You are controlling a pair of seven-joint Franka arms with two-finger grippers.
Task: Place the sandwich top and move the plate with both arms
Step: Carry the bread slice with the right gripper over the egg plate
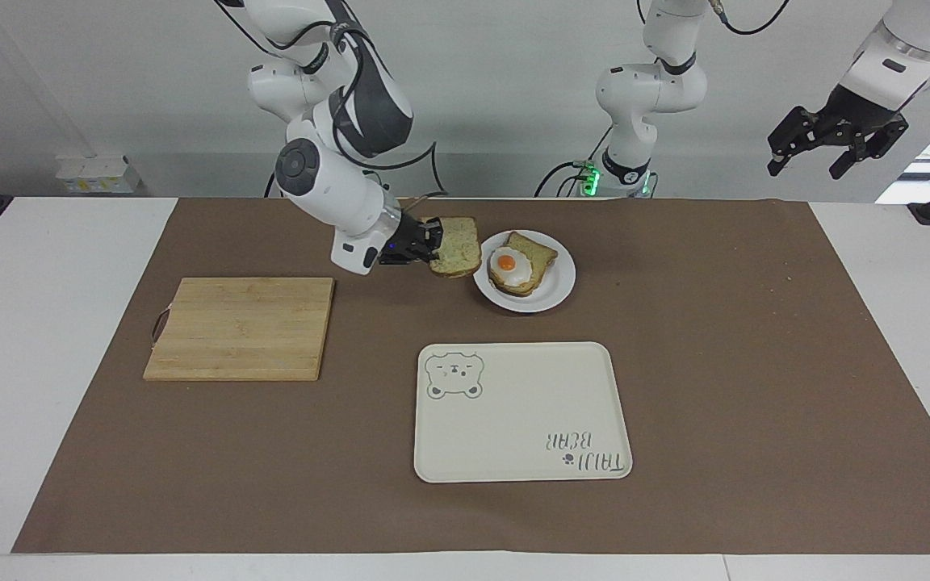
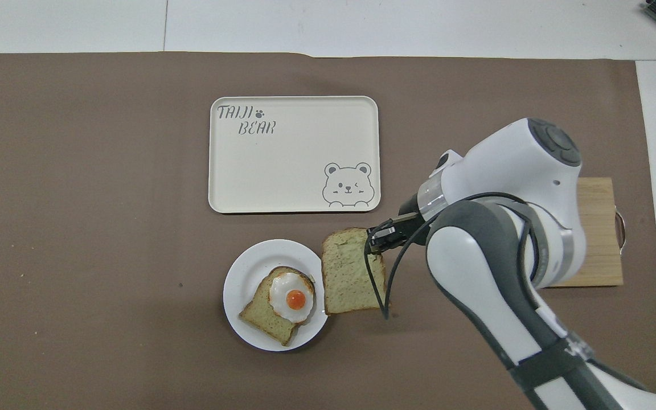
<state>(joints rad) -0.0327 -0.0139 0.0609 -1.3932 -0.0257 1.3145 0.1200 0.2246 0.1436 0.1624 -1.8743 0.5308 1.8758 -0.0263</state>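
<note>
My right gripper [image 1: 431, 242] is shut on one edge of the sandwich top [image 1: 458, 246], a pale green-flecked slice with a brown crust. It holds the slice in the air, roughly flat, over the brown mat just beside the plate [image 1: 555, 289], toward the right arm's end. In the overhead view the sandwich top [image 2: 351, 279] overlaps the rim of the plate [image 2: 242, 273], with the gripper [image 2: 376, 239] at its edge. The white plate bears a bread slice with a fried egg [image 1: 518, 264]. My left gripper [image 1: 836, 141] waits open, raised high off the left arm's end of the table.
A cream tray with a bear drawing [image 1: 521, 411] lies farther from the robots than the plate. A bare wooden cutting board [image 1: 239, 327] lies toward the right arm's end. A brown mat [image 1: 756, 363] covers the table.
</note>
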